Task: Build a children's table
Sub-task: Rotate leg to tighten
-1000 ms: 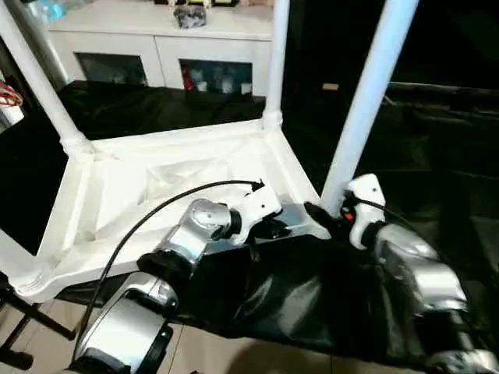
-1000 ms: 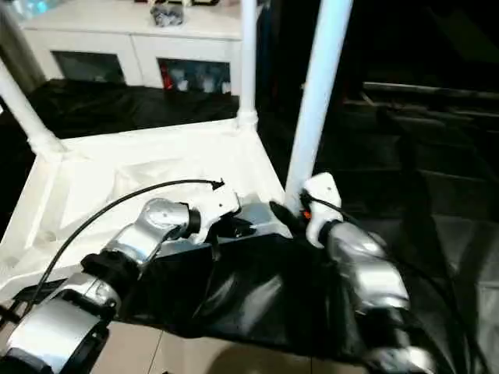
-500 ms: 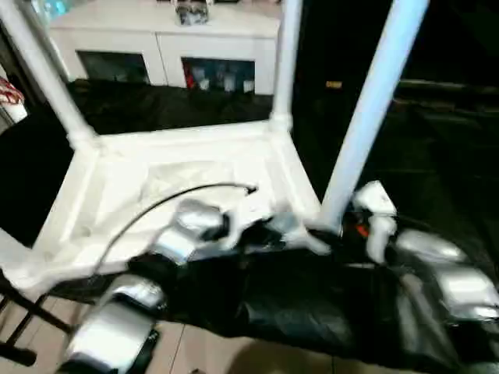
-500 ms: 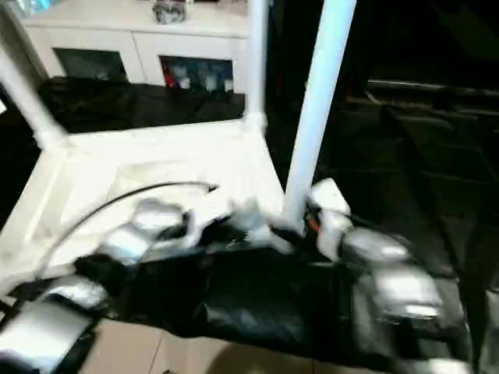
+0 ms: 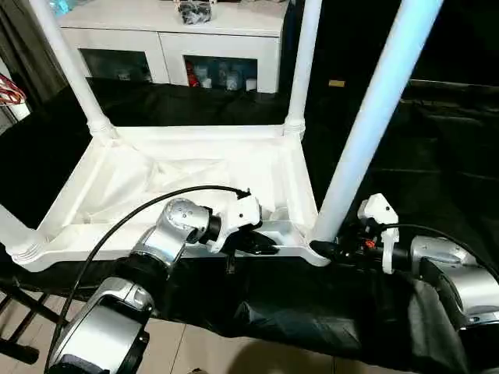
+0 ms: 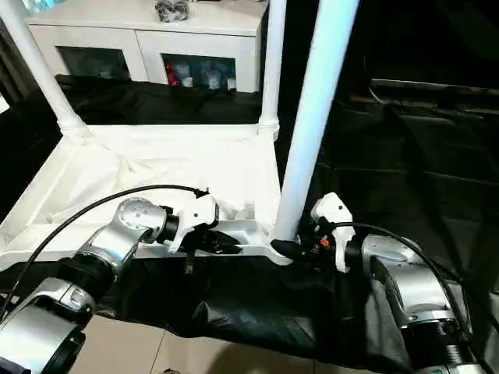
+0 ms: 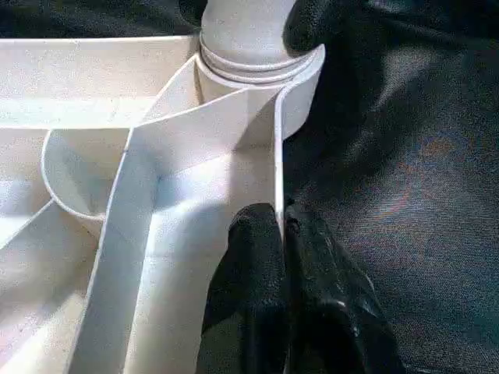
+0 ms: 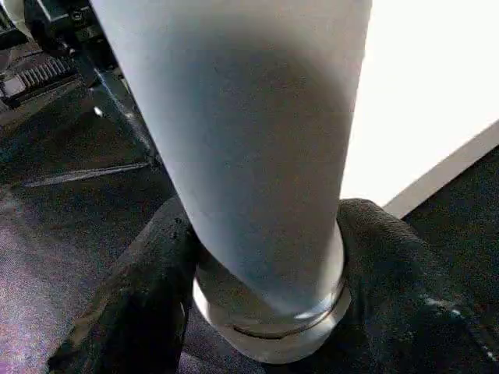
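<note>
The children's table lies upside down on a black cloth that covers the work surface, its ribbed underside facing up and its raised rim forming a shallow tray. Legs rise from its corner sockets: one at the far left, one at the far right, and a thick near-right leg that climbs out of the top of the head views. At the near-left corner, a leg's base shows at the picture's edge.

The left gripper sits at the table's near rim, just left of the near-right corner. In the left wrist view its two black fingers are pressed together with the thin upright wall of the rim pinched between them.

The right gripper reaches in from the right at the foot of the near-right leg. In the right wrist view its black fingers stand on either side of the leg just above the socket collar, both pads touching it, so the jaws clasp the leg.

A black cable arcs over the left forearm and across the near part of the tabletop. Behind the table stands a white cabinet with shelf openings holding small items, and a dark object rests on its top. Beige floor tiles show below the cloth's near edge.
</note>
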Motion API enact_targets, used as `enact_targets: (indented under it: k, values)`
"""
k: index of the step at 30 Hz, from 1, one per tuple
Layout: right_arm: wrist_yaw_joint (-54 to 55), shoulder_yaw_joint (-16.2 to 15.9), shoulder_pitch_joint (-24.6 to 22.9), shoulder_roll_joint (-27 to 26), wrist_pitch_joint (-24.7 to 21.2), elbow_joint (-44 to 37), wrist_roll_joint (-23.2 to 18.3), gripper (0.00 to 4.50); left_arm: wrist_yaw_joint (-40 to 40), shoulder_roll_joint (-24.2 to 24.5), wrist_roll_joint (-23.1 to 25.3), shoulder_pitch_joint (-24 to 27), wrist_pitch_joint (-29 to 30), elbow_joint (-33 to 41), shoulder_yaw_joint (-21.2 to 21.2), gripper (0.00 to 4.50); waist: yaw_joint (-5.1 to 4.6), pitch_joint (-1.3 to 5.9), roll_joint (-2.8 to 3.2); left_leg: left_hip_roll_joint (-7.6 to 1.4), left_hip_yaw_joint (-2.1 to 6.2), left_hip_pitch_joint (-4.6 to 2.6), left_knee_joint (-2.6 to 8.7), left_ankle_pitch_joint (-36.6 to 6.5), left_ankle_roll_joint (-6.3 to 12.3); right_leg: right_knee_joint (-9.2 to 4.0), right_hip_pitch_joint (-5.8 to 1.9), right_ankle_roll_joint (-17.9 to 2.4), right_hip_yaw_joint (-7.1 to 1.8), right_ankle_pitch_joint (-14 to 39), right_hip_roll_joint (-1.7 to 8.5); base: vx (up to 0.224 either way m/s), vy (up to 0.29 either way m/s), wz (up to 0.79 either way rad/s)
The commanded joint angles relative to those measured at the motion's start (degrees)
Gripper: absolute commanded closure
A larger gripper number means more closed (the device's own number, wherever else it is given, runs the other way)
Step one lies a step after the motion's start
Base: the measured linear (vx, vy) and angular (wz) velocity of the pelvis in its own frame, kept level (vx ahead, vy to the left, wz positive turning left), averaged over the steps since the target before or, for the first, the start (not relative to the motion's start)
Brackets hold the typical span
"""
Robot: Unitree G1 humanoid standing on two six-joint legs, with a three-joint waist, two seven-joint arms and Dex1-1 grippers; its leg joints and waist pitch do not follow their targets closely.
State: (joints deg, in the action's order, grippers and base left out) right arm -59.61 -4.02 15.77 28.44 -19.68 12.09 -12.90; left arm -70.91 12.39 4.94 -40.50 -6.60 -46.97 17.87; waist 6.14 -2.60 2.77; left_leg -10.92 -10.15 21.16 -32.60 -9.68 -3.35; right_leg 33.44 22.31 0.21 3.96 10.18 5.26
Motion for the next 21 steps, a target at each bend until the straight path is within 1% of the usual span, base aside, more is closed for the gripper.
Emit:
enact_targets:
  k: [1, 7, 8, 9, 10, 11, 12, 13, 14, 15, 17, 18, 19, 20, 21]
  values:
    - [-2.38, -2.96, 0.08, -0.75, 0.28, -0.01, 0.14, 2.03, 0.54, -0.43, -0.37, -0.02, -0.71, 2.57, 0.27, 4.5, 0.23, 3.73, -0.85, -2.27, 0.37, -0.44, 3.19, -11.34, 4.35, -3.25, -2.85, -15.01, -2.09, 8.06, 3.35, 0.0, 0.0, 0.0]
    - [-1.61, -3.76, -0.28, -1.45, 0.3, -0.08, 0.23, 2.05, 1.52, -0.56, -0.5, 0.45, -0.27, 3.08, 0.03, 4.5, 0.16, 3.72, -0.95, -2.29, 0.36, -0.42, 3.16, -11.05, 4.57, -3.21, -2.83, -14.98, -2.07, 8.23, 3.31, 0.0, 0.0, 0.0]
    - [-0.34, -3.64, -0.44, -2.43, -0.08, -0.06, 0.12, 2.05, 3.14, -1.04, -0.33, 0.38, 0.29, 2.88, -0.28, 4.5, 0.16, 3.72, -0.95, -2.29, 0.36, -0.42, 3.16, -11.05, 4.57, -3.21, -2.83, -14.98, -2.07, 8.23, 3.31, 0.0, 0.0, 0.0]
    - [3.36, -3.21, -0.49, -4.89, -0.05, 0.56, 0.64, 2.05, 6.69, -2.34, 0.01, 0.04, 1.48, 2.42, -0.92, 4.5, 0.15, 3.65, -1.22, -2.3, 0.32, -0.43, 3.22, -10.89, 4.52, -3.23, -2.7, -14.7, -2.11, 9.41, 3.38, 0.0, 0.0, 0.0]
    - [5.93, -2.81, -0.29, -6.4, 0.3, 1.27, 1.15, 2.05, 8.23, -3.06, 0.16, -0.21, 2.16, 2.17, -1.15, 4.5, -0.05, 3.49, -1.38, -2.24, 0.33, -0.5, 3.35, -12.0, 3.97, -3.55, -2.58, -14.13, -2.09, 11.8, 3.4, 0.0, 0.0, 0.0]
    - [6.53, -2.71, -0.23, -6.74, 0.41, 1.45, 1.29, 2.06, 8.52, -3.22, 0.18, -0.26, 2.31, 2.14, -1.19, 4.5, -0.05, 3.43, -1.4, -2.21, 0.36, -0.54, 3.41, -12.54, 3.6, -3.67, -2.57, -13.75, -2.1, 13.13, 3.45, 0.0, 0.0, 0.0]
    - [10.51, -2.01, 0.33, -9.14, 0.65, 2.69, 1.96, 2.09, 10.91, -4.35, 0.66, -0.78, 3.0, 1.52, -1.29, 4.5, -0.26, 3.29, -1.3, -2.19, 0.45, -0.61, 3.61, -13.89, 2.71, -3.94, -2.38, -12.9, -2.16, 15.89, 3.5, 0.0, 0.0, 0.0]
    - [12.5, -1.64, 0.66, -10.37, 0.6, 3.31, 2.2, 2.09, 12.22, -4.93, 0.99, -1.09, 3.26, 1.11, -1.3, 4.5, -0.71, 3.15, -1.21, -2.03, 0.57, -0.73, 3.83, -15.56, 1.69, -4.26, -2.2, -12.04, -2.09, 18.9, 3.51, 0.0, 0.0, 0.0]
    - [13.9, -1.42, 0.92, -11.26, 0.54, 3.76, 2.38, 2.13, 13.21, -5.37, 1.26, -1.34, 3.46, 0.79, -1.29, 4.5, -0.81, 3.14, -1.24, -2.02, 0.7, -0.78, 3.94, -16.26, 1.24, -4.39, -2.29, -11.45, -2.04, 20.28, 3.54, 0.0, 0.0, 0.0]
    - [16.48, -1.26, 1.49, -12.98, 0.42, 4.69, 2.88, 2.27, 15.01, -6.3, 1.74, -1.88, 4.21, 0.27, -1.22, 4.5, -1.06, 3.14, -1.35, -1.98, 0.73, -0.81, 4.01, -16.94, 0.95, -4.58, -2.28, -10.62, -2.12, 21.34, 3.42, 0.0, 0.0, 0.0]
    - [19.86, -1.48, 2.35, -15.65, 0.6, 6.06, 3.7, 2.33, 18.45, -8.01, 2.14, -2.86, 5.62, -0.57, -1.53, 4.5, -1.26, 3.22, -1.24, -2.02, 0.76, -0.81, 4.01, -17.06, 0.74, -4.47, -2.11, -10.83, -2.26, 19.77, 3.36, 0.0, 0.0, 0.0]
    - [20.21, -1.51, 2.44, -15.93, 0.62, 6.2, 3.79, 2.36, 18.76, -8.19, 2.16, -2.95, 5.79, -0.65, -1.57, 4.5, -1.3, 3.17, -1.26, -1.96, 0.7, -0.89, 4.03, -17.19, 0.65, -4.5, -2.02, -10.96, -2.29, 19.07, 3.29, 0.0, 0.0, 0.0]
    - [22.19, -1.68, 3.06, -17.69, 0.56, 6.98, 4.16, 2.4, 20.63, -9.07, 2.5, -3.45, 6.4, -1.07, -1.62, 4.5, -1.31, 3.18, -1.28, -1.91, 0.71, -0.88, 4.05, -17.49, 0.72, -4.56, -2.12, -10.9, -2.29, 19.1, 3.34, 0.0, 0.0, 0.0]
    - [26.96, -2.11, 4.6, -21.18, 0.97, 8.95, 5.68, 2.44, 23.67, -10.31, 3.46, -4.12, 7.12, -1.79, -1.27, 4.5, -1.35, 3.21, -0.79, -1.9, 0.77, -0.9, 4.06, -17.69, 0.52, -4.45, -2.05, -10.97, -2.32, 18.9, 3.34, 0.0, 0.0, 0.0]
    - [29.0, -2.24, 5.36, -22.65, 1.09, 9.92, 6.3, 2.44, 24.65, -10.68, 3.92, -4.23, 7.2, -1.96, -1.03, 4.5, -1.73, 3.12, -0.86, -1.83, 0.81, -0.78, 4.2, -18.22, -0.03, -4.52, -2.01, -10.87, -2.25, 18.95, 3.24, 0.0, 0.0, 0.0]
